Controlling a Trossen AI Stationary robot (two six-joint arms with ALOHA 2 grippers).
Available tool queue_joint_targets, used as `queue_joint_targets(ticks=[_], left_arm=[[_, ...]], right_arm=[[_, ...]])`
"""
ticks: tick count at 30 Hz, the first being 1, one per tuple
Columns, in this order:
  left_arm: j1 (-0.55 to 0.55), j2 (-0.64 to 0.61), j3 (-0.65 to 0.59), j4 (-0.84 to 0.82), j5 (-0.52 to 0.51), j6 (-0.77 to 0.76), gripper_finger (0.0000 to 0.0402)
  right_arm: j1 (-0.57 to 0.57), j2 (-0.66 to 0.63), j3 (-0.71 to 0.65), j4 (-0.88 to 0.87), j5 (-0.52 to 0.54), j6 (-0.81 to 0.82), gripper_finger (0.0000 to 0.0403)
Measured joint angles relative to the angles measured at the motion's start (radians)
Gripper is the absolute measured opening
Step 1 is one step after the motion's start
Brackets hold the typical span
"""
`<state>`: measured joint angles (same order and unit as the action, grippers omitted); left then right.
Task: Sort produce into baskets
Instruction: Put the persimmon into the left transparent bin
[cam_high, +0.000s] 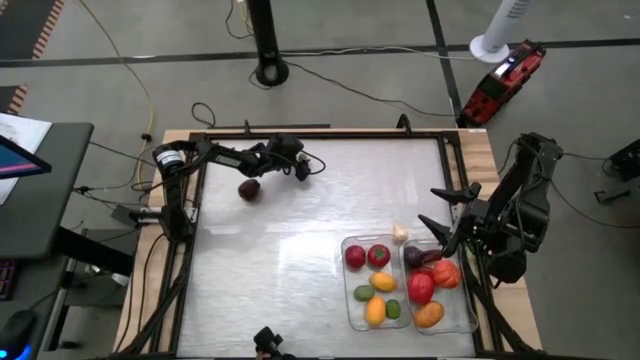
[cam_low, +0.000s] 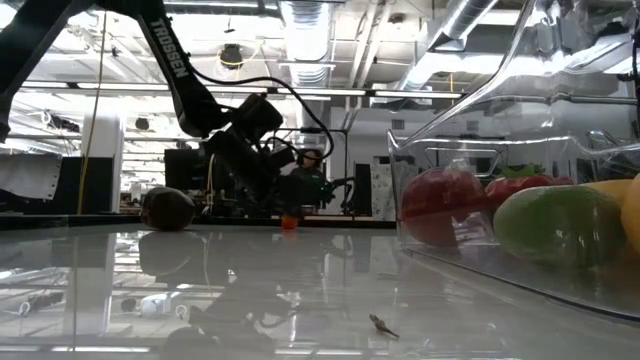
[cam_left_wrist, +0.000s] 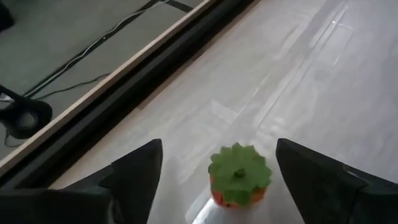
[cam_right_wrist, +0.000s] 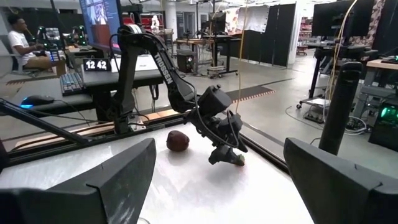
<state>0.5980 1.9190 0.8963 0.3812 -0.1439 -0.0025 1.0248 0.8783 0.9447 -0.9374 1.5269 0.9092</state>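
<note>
My left gripper (cam_left_wrist: 219, 149) is open at the table's far side (cam_high: 306, 167). Its fingers stand on either side of a small orange piece with a green leafy top (cam_left_wrist: 239, 175), which stands on the table untouched. A dark maroon fruit (cam_high: 249, 189) lies on the table just left of it. My right gripper (cam_high: 438, 210) is open and empty above the far end of the right clear basket (cam_high: 470, 312). The left clear basket (cam_high: 347, 262) stands beside it. The left one holds several red, yellow-orange and green pieces, the right one dark purple, red and orange ones. A white piece (cam_high: 400, 233) lies on the table by the baskets' far ends.
A dark frame rail (cam_left_wrist: 124, 106) runs along the table's far edge, close behind the left gripper. The middle of the table (cam_high: 290, 260) is bare. In the low view the basket wall (cam_low: 450, 150) fills the right side.
</note>
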Motion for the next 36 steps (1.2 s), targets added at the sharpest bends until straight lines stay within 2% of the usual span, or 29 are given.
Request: queue_joint_targets(ticks=[21, 25, 29, 32, 36], left_arm=[[-0.015, -0.003, 0.0, -0.073, -0.002, 0.144, 0.0133], [-0.015, -0.004, 0.001, -0.077, 0.008, 0.143, 0.0119], [-0.028, -0.026, 0.031, -0.121, 0.074, 0.144, 0.0117], [-0.067, -0.061, 0.066, -0.152, 0.14, 0.145, 0.0117], [-0.159, -0.099, 0.131, -0.211, 0.162, 0.152, 0.0117]], right_arm=[[0.0, 0.0, 0.0, 0.0, 0.0, 0.0, 0.0379], [0.0, 0.0, 0.0, 0.0, 0.0, 0.0, 0.0379], [0.0, 0.0, 0.0, 0.0, 0.0, 0.0, 0.0379], [0.0, 0.0, 0.0, 0.0, -0.001, 0.0, 0.0379], [0.0, 0.0, 0.0, 0.0, -0.003, 0.0, 0.0379]])
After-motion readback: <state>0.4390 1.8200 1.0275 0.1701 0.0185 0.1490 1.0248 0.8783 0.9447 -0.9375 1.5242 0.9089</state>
